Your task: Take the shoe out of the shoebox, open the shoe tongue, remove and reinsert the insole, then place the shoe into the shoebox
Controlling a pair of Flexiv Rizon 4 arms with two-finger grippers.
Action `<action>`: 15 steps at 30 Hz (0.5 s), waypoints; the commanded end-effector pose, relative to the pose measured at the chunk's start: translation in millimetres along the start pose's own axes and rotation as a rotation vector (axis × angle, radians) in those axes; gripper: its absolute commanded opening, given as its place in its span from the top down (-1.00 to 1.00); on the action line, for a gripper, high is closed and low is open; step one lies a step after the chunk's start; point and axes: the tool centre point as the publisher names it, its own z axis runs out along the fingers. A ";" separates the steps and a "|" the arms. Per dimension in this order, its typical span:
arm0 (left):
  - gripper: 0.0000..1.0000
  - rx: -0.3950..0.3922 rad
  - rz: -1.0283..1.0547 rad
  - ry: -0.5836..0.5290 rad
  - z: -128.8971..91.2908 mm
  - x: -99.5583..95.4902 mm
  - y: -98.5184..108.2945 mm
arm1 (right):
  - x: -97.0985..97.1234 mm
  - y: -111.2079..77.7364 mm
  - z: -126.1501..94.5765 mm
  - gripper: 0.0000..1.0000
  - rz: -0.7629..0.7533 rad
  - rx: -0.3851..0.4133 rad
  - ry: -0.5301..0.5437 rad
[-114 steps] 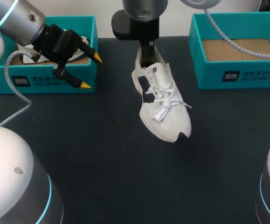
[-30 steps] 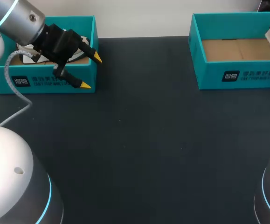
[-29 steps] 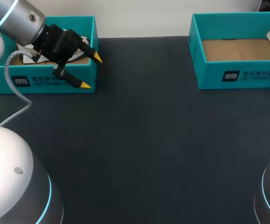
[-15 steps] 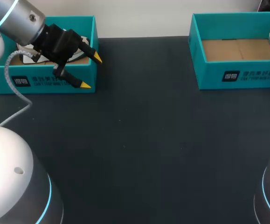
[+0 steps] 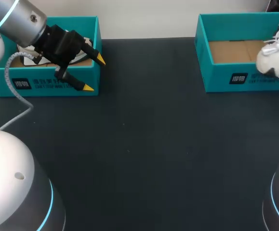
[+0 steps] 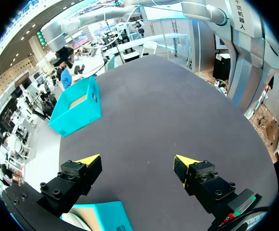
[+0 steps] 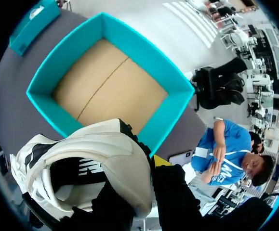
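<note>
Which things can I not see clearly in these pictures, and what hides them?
- Insole: hidden inside the shoe in the head view, and only partly visible in the right wrist view; the head view's edge also cuts the shoe off.
- Right gripper: outside the head view; the shoe hides most of it in its wrist view.
- Left shoebox contents: the left gripper covers them in the head view.

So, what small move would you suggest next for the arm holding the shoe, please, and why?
I would probably ease the shoe further in over the right shoebox before lowering it. In the head view it hangs at the box's front right corner, overlapping the front wall, and the right wrist view shows the box floor bare.
</note>
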 end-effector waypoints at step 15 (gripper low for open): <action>-1.00 -0.002 0.000 0.000 0.0 0.4 0.2 | -3.2 -2.6 2.0 1.00 0.695 0.142 0.109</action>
